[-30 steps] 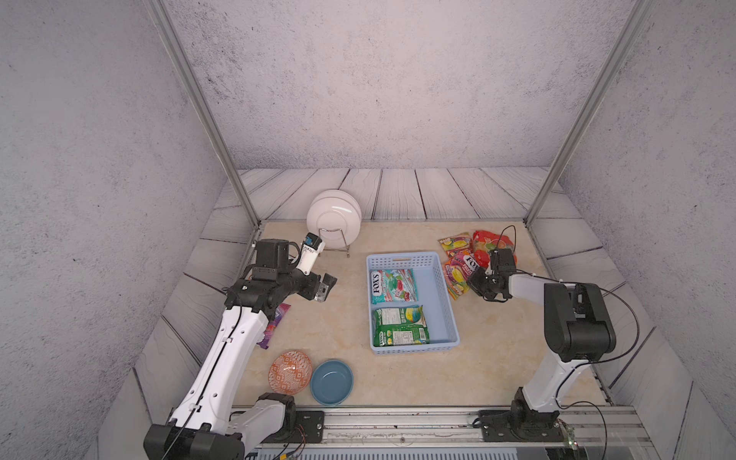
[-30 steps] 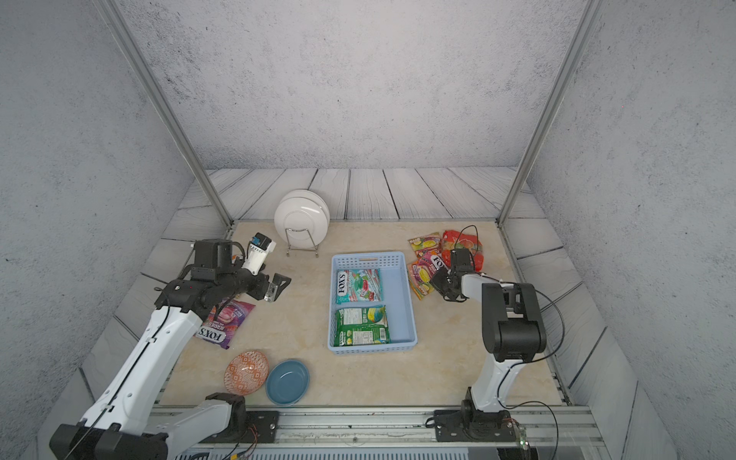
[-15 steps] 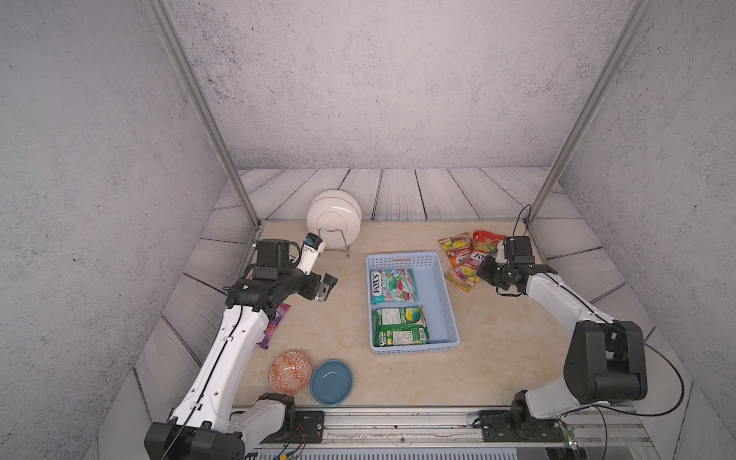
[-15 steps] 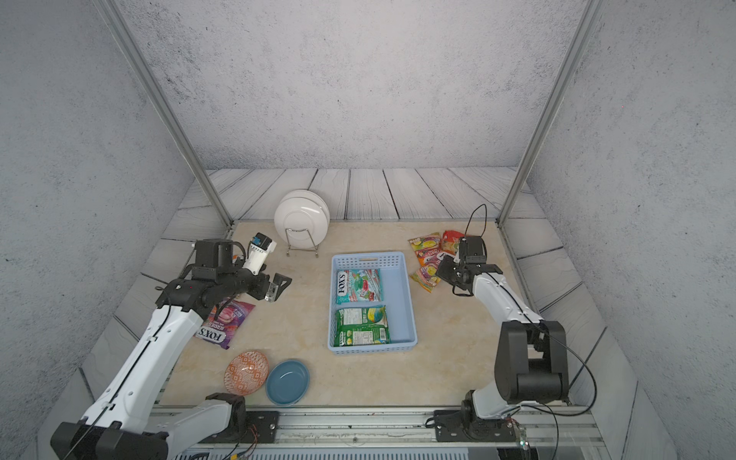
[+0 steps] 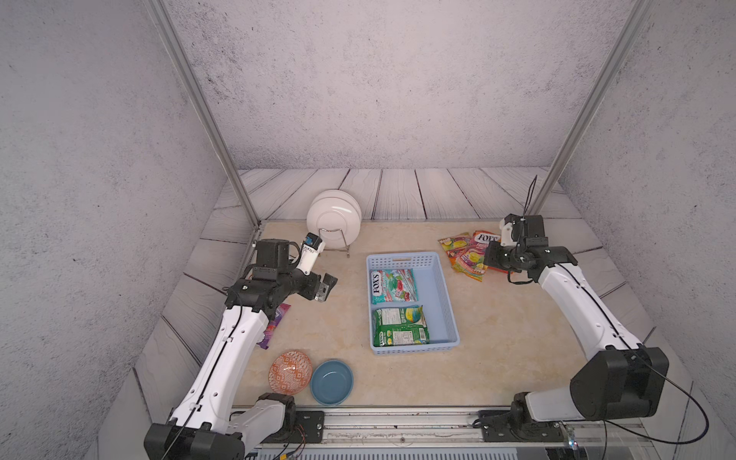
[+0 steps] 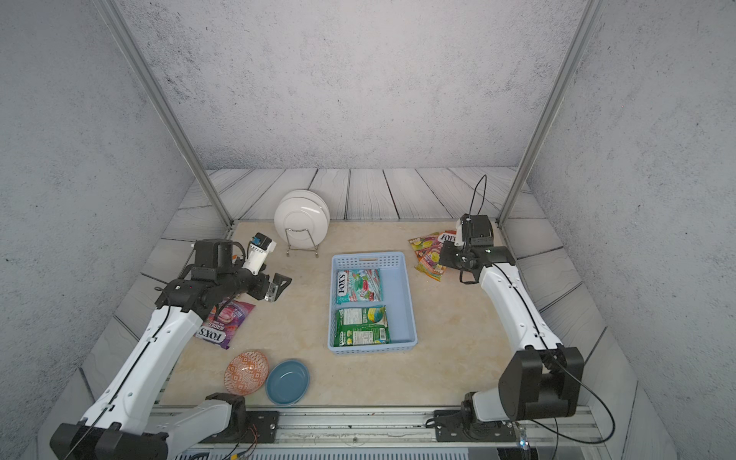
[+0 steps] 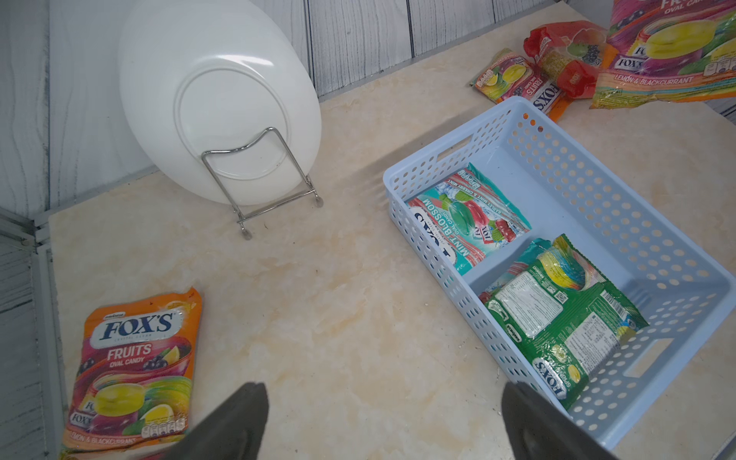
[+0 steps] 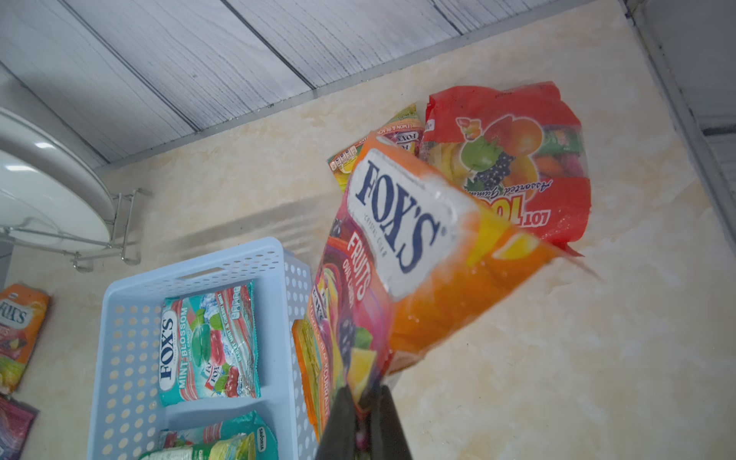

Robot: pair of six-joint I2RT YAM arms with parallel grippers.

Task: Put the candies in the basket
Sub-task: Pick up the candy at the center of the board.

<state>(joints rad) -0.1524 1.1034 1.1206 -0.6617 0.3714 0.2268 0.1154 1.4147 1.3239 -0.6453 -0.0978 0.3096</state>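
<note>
Lying under left arm [image 6: 159, 342]: purple bag [image 6: 225, 324], flat on tabletop [image 5: 342, 318], lower left of a top view, outside basket [image 5: 438, 302].
bowls: orange bowl [image 5: 290, 371] and blue bowl [image 5: 331, 382], side by side, bottom left of both top views.
left gripper [image 5: 326, 287]: left of centre, spread wide, holding nothing, above bare tabletop.
left orange bag [image 7: 131, 370]: flat on tabletop, shown by left wrist camera, well apart from basket.
plates [image 5: 333, 215]: upright in wire rack [image 5: 336, 243], above centre-left.
basket: centre of both top views.
teal bag [image 5: 393, 286]: inside basket, upper half, front up.
green bag [image 5: 400, 325]: inside basket, lower half, back up.
flat orange bag [image 5: 454, 242]: upper right, on tabletop, outside basket.
right gripper [image 5: 489, 259]: upper right, pinched tight on held orange bag [image 8: 418, 247], lifted off tabletop, just right of basket.
red bag [image 8: 506, 159]: on tabletop beyond held orange bag, partly hidden behind it.
</note>
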